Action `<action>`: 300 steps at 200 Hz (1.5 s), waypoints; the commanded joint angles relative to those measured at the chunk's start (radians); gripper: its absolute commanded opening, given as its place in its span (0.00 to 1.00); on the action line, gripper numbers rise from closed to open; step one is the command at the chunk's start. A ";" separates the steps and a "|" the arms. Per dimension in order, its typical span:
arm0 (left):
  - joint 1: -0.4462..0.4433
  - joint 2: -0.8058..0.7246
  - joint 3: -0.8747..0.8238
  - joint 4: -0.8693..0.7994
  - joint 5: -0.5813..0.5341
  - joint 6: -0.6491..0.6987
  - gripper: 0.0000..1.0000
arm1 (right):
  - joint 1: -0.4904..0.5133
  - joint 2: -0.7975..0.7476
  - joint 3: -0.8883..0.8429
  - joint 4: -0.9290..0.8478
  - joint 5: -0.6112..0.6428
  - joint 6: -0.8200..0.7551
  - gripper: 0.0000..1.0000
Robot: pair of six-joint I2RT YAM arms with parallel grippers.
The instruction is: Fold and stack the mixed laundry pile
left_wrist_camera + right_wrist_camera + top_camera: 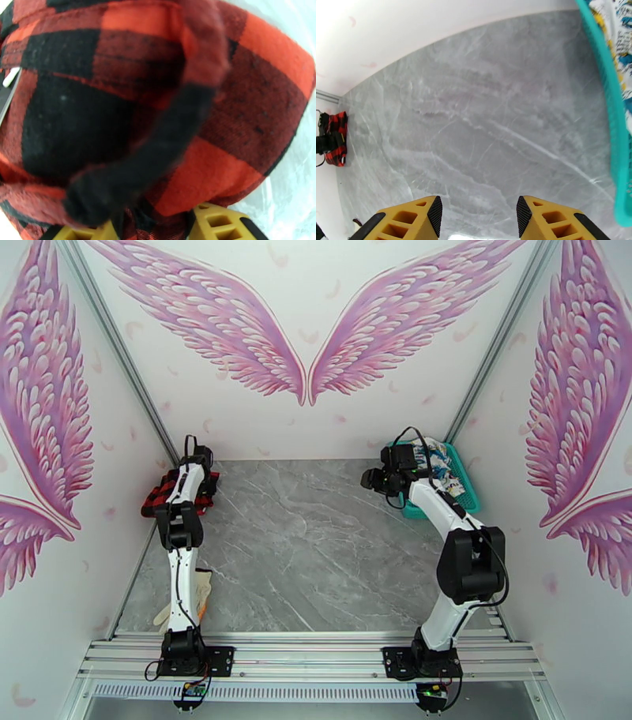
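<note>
left end effector [152,227] open at bunched shirt [118,98], well across the tabletop [474,118] from basket [610,98], probably to pull it out flat. right end effector [479,211] released, empty, beside basket; white garment [618,35] waits inside.

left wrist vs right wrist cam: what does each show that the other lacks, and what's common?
Left wrist, not right: the left gripper open over bunched cloth, seen close up. Right wrist, not left: the right gripper, open and empty, and the basket holding the print garment. Both: the check shirt, huge in the left wrist view and small at the far left in the right.
</note>
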 commanded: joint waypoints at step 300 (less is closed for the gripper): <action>-0.446 -0.809 -1.076 0.674 0.521 -0.115 0.59 | -0.303 0.734 0.887 -0.407 0.267 -0.199 0.00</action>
